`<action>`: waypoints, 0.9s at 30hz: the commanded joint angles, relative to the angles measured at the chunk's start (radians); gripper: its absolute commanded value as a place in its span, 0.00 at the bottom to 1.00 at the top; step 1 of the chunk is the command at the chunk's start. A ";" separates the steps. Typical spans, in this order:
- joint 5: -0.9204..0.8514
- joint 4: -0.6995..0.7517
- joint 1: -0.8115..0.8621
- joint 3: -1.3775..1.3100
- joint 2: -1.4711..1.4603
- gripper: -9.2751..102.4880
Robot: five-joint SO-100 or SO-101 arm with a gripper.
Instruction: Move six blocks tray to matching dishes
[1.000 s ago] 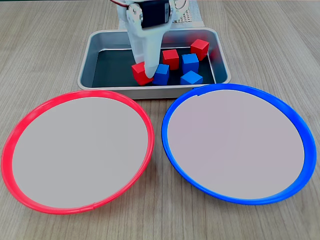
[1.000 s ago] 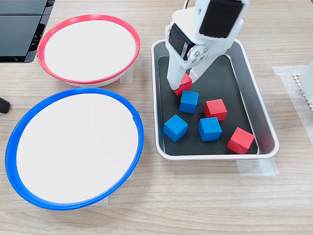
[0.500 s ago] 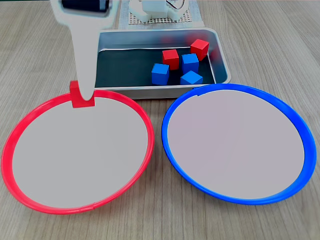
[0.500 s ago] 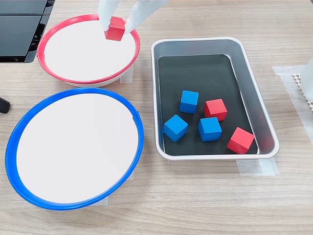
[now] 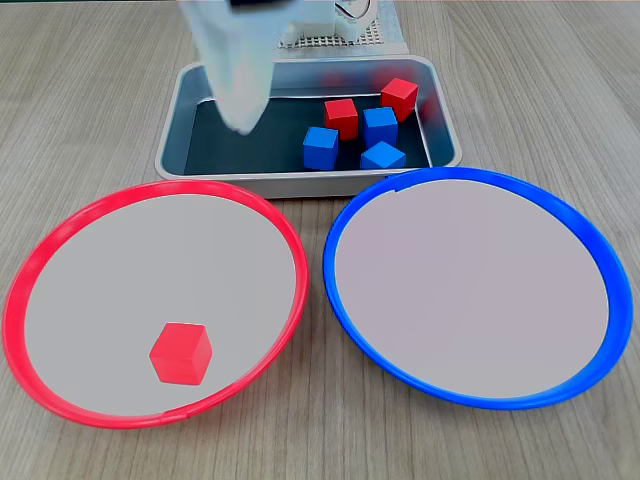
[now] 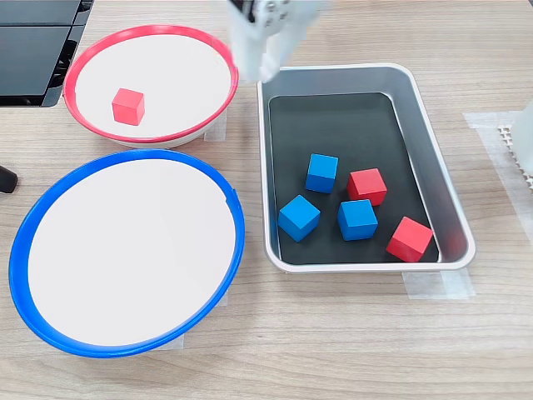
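Looking at both fixed views, you can see one red block point(image 5: 181, 353) point(image 6: 128, 107) lying alone on the pale centre of the red-rimmed dish point(image 5: 60, 230) point(image 6: 150, 32), sitting turned a little so its edges run skew to the frame. Your gripper point(image 5: 240, 120) point(image 6: 265, 71) is a motion-blurred white shape above the tray's near-dish end, carrying nothing you can make out (whether its fingers are apart or together cannot be told from the blur). The tray point(image 5: 300, 182) point(image 6: 433, 179) has its long axis running left to right in one fixed view and up and down in the other, and it holds five blocks: three blue point(image 5: 320, 147) point(image 6: 321, 172) and two red point(image 5: 341, 118) point(image 6: 366, 186), clustered at one end. The blue-rimmed dish point(image 5: 600, 260) point(image 6: 50, 200) sits just beside the red one.
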 commanded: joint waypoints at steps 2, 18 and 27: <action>-0.183 0.164 -0.017 0.167 0.172 0.15; -0.376 -0.101 -0.121 0.379 0.064 0.26; -0.434 -0.195 -0.144 0.411 0.032 0.19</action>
